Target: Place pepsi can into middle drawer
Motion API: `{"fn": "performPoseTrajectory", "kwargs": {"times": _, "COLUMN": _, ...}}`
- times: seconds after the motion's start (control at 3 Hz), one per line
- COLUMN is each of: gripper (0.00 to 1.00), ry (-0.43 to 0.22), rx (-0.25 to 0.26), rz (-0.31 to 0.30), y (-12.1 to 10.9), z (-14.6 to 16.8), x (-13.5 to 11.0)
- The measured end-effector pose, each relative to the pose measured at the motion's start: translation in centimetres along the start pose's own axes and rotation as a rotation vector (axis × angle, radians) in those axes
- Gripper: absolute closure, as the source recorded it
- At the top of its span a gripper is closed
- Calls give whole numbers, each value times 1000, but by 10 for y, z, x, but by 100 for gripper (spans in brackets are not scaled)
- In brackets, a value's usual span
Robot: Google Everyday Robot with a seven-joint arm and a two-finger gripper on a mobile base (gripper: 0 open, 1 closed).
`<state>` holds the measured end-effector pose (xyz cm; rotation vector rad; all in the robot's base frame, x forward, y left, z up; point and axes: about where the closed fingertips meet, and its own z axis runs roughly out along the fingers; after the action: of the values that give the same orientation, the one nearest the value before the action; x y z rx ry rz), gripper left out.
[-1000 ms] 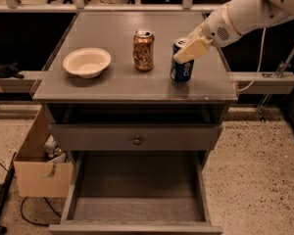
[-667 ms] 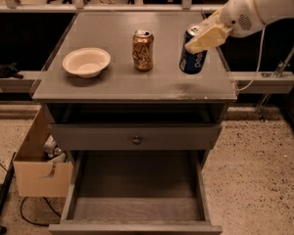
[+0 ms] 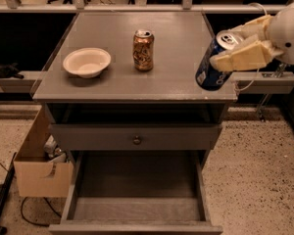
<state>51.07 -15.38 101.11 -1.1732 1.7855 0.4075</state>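
The pepsi can (image 3: 213,67) is blue with a silver top and is tilted, lifted off the cabinet top near its front right corner. My gripper (image 3: 237,50) comes in from the right and is shut on the can, its cream fingers (image 3: 240,58) wrapped around the upper part. The middle drawer (image 3: 137,199) is pulled open below, a deep grey box with a bare floor, well below and left of the can.
A gold-brown can (image 3: 143,50) and a white bowl (image 3: 86,61) stand on the grey cabinet top (image 3: 137,82). A closed drawer front with a round knob (image 3: 136,140) sits above the open drawer. A cardboard box (image 3: 39,170) stands at the left on the floor.
The gripper has lifted the pepsi can off the cabinet top and carried it right toward the front right corner, tilting it.
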Motion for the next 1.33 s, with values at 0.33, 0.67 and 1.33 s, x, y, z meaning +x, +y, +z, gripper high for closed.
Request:
{"fn": "performPoseTrajectory", "kwargs": {"times": 0.33, "gripper": 100, "ry": -45, "rx": 22, "rz": 36, "y": 48, "z": -14, "x": 18}}
{"fn": "performPoseTrajectory", "kwargs": {"times": 0.67, "gripper": 100, "ry": -60, "rx": -1, "rz": 131, "y": 95, "z": -3, "x": 60}}
{"fn": "performPoseTrajectory", "kwargs": {"times": 1.33, "gripper": 100, "ry": -90, "rx": 22, "rz": 165, "y": 95, "z": 10, "x": 65}}
